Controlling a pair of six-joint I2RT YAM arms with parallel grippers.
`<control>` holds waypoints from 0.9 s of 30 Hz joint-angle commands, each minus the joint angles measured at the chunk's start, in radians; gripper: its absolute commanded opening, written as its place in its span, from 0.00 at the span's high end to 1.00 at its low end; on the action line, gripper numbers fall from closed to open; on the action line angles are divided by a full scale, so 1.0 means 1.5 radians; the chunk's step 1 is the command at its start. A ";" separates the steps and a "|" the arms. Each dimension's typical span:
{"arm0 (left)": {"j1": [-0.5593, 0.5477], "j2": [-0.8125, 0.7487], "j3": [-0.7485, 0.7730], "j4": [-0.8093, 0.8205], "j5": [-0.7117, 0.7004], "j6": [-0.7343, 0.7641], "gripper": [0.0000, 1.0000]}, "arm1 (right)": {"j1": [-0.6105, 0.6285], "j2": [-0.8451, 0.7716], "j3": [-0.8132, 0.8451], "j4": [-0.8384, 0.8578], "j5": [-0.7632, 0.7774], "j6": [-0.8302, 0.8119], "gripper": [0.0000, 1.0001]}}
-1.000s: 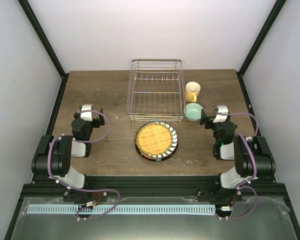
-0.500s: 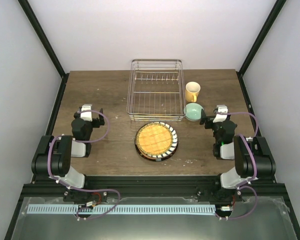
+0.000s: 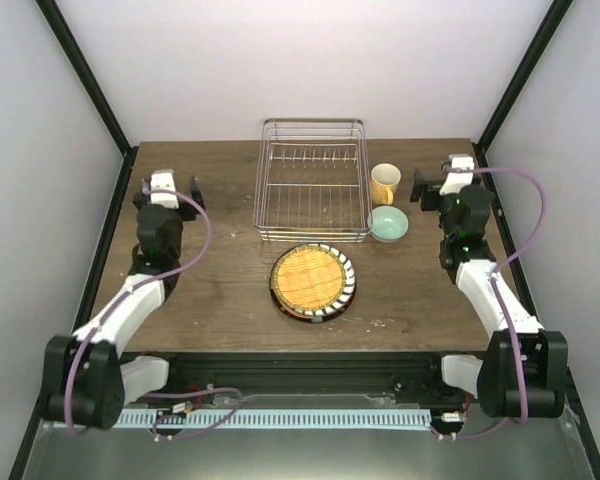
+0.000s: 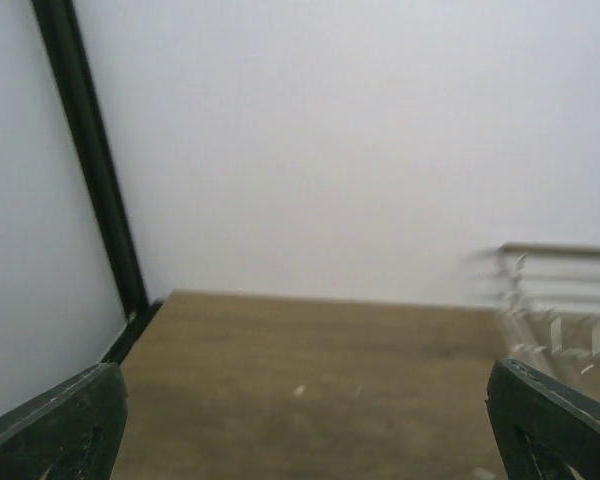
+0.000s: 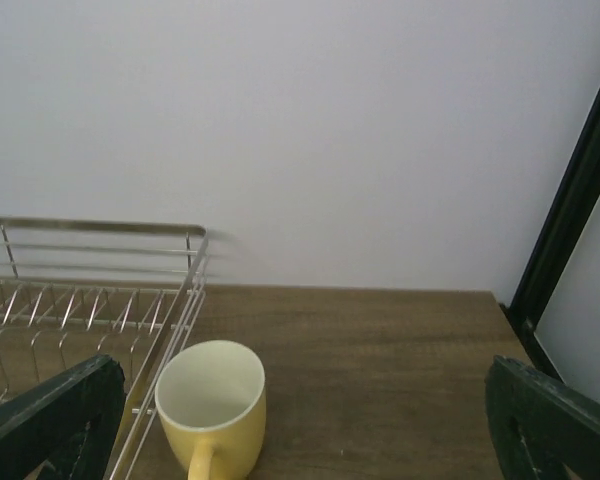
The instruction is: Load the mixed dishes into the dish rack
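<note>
- While no dish is in the rack (image 3: 312, 180) yet, the step in hand seems to be the first reach, with one arm on each side of the rack.
- The left gripper (image 3: 167, 188) is left of the rack and the right gripper (image 3: 447, 185) is right of it, near the mug (image 3: 385, 183). Both have their fingers spread wide and hold nothing.
- The plates (image 3: 313, 281) lie stacked just in front of the rack. The mug stands just right of it, and the bowl (image 3: 388, 223) sits by its front right corner.
- Next, I judge, the right gripper must go down to the mug, close on its wall and lift it over the rack's side wire.
- Only the top view shows the plates and bowl. The right wrist view shows the mug upright and empty, with its handle toward the camera. The left wrist view shows only the table (image 4: 310, 380) and a blurred edge of the rack.
</note>
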 commanded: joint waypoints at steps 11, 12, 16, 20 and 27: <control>-0.016 -0.156 0.283 -0.507 0.006 -0.146 0.00 | 0.022 -0.076 0.162 -0.375 0.039 -0.009 0.00; -0.015 -0.164 0.278 -0.505 -0.010 -0.186 0.00 | 0.022 -0.078 0.164 -0.379 0.043 -0.004 0.00; -0.016 -0.200 0.211 -0.448 0.016 -0.266 0.00 | 0.023 -0.089 0.159 -0.393 0.055 0.032 0.00; -0.015 -0.200 0.185 -0.421 0.078 -0.235 0.03 | 0.025 -0.096 0.178 -0.465 0.046 0.061 0.00; -0.019 -0.075 0.344 -0.696 0.283 -0.206 0.28 | 0.035 -0.103 0.212 -0.610 -0.083 0.121 0.03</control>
